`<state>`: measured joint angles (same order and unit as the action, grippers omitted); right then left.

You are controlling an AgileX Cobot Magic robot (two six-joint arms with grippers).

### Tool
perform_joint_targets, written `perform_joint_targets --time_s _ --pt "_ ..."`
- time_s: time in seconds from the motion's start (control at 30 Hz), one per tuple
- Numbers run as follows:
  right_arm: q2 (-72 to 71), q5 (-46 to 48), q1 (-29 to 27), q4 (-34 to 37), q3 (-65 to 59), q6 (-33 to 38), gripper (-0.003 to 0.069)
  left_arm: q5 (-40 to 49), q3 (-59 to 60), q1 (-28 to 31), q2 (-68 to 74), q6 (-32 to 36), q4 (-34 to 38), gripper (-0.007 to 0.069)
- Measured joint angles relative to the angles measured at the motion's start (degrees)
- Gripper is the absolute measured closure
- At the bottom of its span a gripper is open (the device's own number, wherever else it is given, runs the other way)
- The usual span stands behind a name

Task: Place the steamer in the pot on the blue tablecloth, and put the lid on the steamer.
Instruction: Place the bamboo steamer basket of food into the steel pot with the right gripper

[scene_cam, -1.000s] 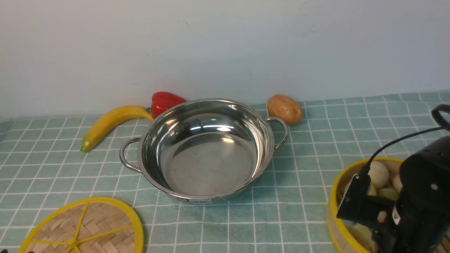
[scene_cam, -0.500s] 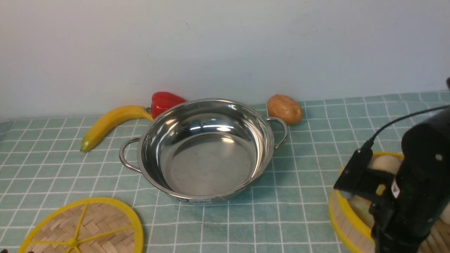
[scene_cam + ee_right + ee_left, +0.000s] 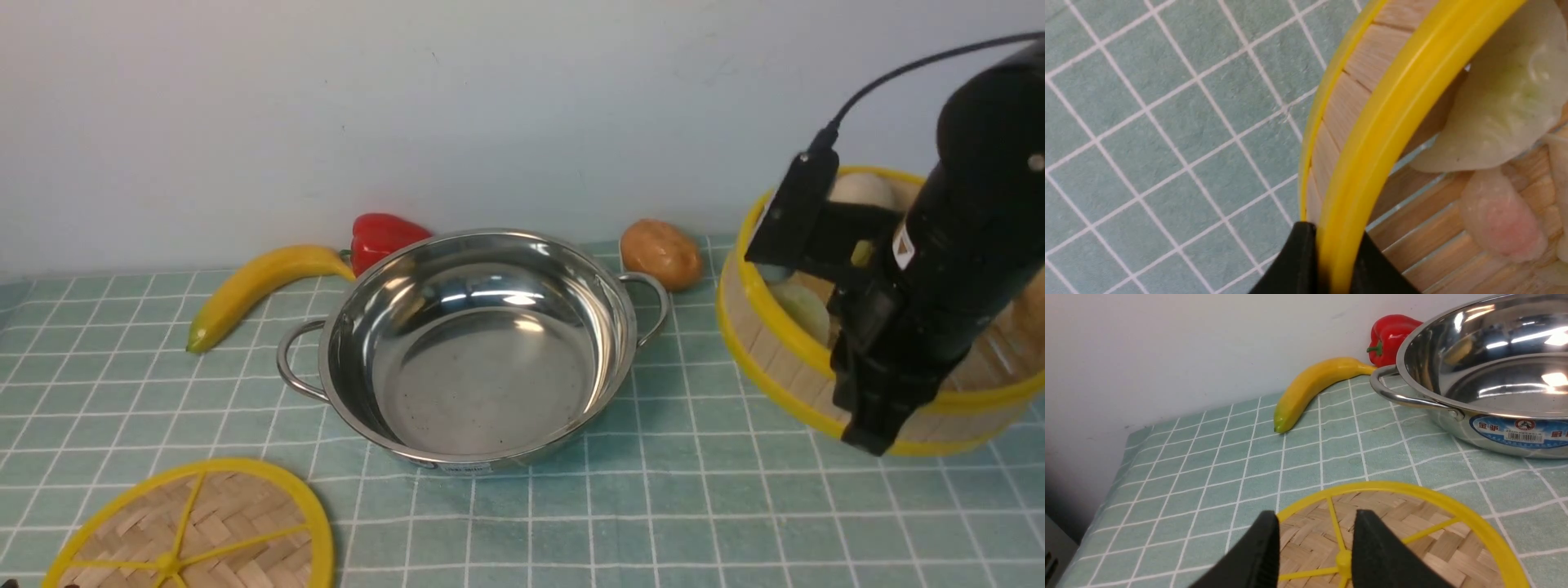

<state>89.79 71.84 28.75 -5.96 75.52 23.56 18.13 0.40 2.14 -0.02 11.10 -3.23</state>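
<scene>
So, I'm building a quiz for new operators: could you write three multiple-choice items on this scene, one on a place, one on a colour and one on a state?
1. Relative to the pot, where does the lid lie?
A) on the blue tablecloth, to the pot's near left
B) inside it
C) against the wall

2. What colour is the pepper behind the pot?
A) green
B) red
C) yellow

3. What is the right gripper doing?
A) open over the pot
B) shut on the lid
C) shut on the steamer

Answers:
1 A, the front view shows it flat on the cloth.
2 B, it is glossy red in both views that show it.
3 C, the right wrist view shows its jaws pinching the yellow rim.
</scene>
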Motion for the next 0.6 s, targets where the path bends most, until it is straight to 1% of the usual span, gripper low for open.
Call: perform_joint_targets --time_s 0.1,0.2,0.23,0.27,0.3,0.33,0.6 --pt "2.3 0.5 1.7 -0.9 3.5 1.1 0.0576 0.0 0.0 0.0 0.0 0.0 0.0 0.0382" --pt "5.9 0.9 5.5 -2.6 7.6 2.5 0.0576 0.0 0.0 0.0 0.0 0.0 0.0 0.0382" --pt "6.4 0.9 5.8 -2.8 7.9 2.6 0.0576 0.0 0.0 0.0 0.0 0.0 0.0 0.0382" --pt "8.8 1.0 8.4 -3.9 10.6 2.9 0.0576 0.0 0.0 0.0 0.0 0.0 0.0 0.0382" --pt "8.8 1.0 8.7 -3.9 10.9 3.0 0.0576 0.0 0.0 0.0 0.0 0.0 0.0 0.0382" --pt "11.9 0.9 11.3 -5.1 14.3 3.4 0.0576 0.0 0.0 0.0 0.0 0.0 0.0 0.0382" --pt "21.5 0.6 18.3 -6.7 28.2 5.4 0.0576 0.0 0.0 0.0 0.0 0.0 0.0 0.0382"
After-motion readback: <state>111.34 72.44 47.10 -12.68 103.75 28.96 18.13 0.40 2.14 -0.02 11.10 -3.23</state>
